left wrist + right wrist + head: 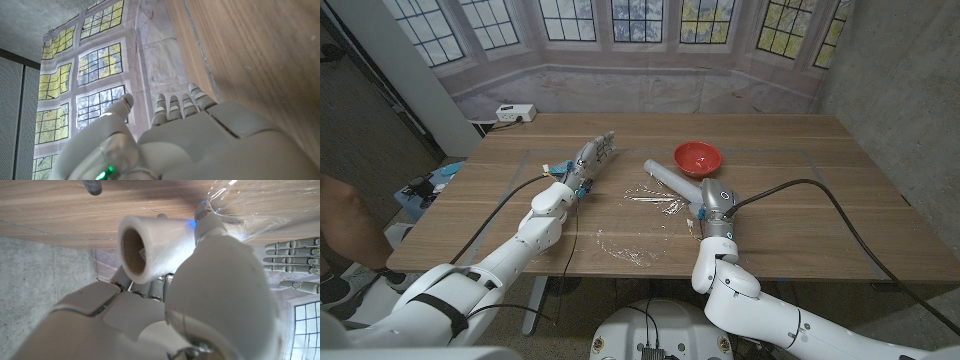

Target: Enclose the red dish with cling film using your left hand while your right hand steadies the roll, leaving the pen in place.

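Fingers of the right hand [165,305] wrap the cling film roll [150,247], its cardboard core facing the wrist camera, and in the head view that same right hand [710,200] grips the near end of the roll [670,177] just right of centre frame. Film [635,240] trails from it in a crumpled, glinting sheet over the table [820,215], towards lower centre. At upper left of centre, the left hand [590,160] stands with fingers straight and close together, holding nothing; the left wrist view shows those fingers [175,105] extended above the table, towards the window backdrop [90,70].

Judging by the layout, the step in hand is bringing film over the dish. To do it well, the left hand should probably take the loose edge cleanly and draw it flat towards upper centre, while the right keeps the roll from turning freely; the film already looks bunched and may cling to itself.

At upper centre, just right of the far end of the roll, the red dish [697,156] sits uncovered and appears empty. I cannot make out the pen with confidence. A person's leg [345,220] shows at the left edge.
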Tool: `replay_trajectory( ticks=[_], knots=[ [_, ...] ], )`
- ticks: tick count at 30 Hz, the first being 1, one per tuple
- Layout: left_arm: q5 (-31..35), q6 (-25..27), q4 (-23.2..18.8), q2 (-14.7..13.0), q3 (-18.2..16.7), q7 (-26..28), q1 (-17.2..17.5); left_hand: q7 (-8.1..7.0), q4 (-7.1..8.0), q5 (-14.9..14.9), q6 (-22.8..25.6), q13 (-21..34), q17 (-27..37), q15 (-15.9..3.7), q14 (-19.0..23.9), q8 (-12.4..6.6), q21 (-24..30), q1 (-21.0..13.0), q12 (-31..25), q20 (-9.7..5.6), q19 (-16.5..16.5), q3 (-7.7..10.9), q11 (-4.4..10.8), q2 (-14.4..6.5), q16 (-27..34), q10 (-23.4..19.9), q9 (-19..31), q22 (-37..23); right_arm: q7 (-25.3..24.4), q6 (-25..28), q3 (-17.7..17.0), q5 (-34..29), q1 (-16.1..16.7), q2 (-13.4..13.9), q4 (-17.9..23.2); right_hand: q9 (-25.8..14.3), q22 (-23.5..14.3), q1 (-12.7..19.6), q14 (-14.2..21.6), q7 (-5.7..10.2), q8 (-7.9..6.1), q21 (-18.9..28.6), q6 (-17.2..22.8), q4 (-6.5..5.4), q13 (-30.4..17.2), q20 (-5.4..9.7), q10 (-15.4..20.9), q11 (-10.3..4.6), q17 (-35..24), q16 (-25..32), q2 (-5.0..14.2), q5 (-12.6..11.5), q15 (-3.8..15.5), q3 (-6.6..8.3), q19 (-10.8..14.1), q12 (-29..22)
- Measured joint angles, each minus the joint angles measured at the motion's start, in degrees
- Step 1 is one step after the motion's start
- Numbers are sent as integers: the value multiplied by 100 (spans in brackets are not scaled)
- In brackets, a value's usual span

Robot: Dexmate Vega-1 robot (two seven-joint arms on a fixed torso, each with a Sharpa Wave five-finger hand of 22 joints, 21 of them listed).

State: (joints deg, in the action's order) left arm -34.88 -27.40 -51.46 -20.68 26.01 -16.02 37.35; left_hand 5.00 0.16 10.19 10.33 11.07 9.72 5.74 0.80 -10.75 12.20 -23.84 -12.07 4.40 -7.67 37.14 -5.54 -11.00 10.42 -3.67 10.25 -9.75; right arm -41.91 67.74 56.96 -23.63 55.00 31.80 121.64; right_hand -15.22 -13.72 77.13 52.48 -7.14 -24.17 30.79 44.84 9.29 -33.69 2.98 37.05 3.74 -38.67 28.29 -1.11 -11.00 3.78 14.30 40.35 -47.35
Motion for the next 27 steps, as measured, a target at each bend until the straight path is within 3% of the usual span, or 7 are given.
replay_trajectory(
  ticks=[10, 27],
  knots=[
    [4, 29, -30, -15, 7, 13, 10, 0, 0, 0, 0, 0, 0, 0, 1, 0, 0, 0, 0, 32, -32, 0, 0, 0, 0, 0, 0, 0, 272, 131, -48, -36, -6, -38, -4, 16, 0, 0, 28, 1, 18, 45, -1, -16, -72, -26, 7, -52, -53, -124, 0, 2, 33, -15, -106, 25],
    [7, 40, 72, -2, 11, -29, -59, 0, -8, 0, 0, -1, 0, -1, 1, 0, -35, 0, 0, 31, -31, -42, 1, 0, 0, 0, 0, 0, 974, 945, 219, 95, -552, -74, 167, 40, 66, -101, -97, 84, 224, 154, -84, -16, 97, -63, 10, -112, -278, -289, 101, 2, 158, -16, -347, 225]
  ],
)
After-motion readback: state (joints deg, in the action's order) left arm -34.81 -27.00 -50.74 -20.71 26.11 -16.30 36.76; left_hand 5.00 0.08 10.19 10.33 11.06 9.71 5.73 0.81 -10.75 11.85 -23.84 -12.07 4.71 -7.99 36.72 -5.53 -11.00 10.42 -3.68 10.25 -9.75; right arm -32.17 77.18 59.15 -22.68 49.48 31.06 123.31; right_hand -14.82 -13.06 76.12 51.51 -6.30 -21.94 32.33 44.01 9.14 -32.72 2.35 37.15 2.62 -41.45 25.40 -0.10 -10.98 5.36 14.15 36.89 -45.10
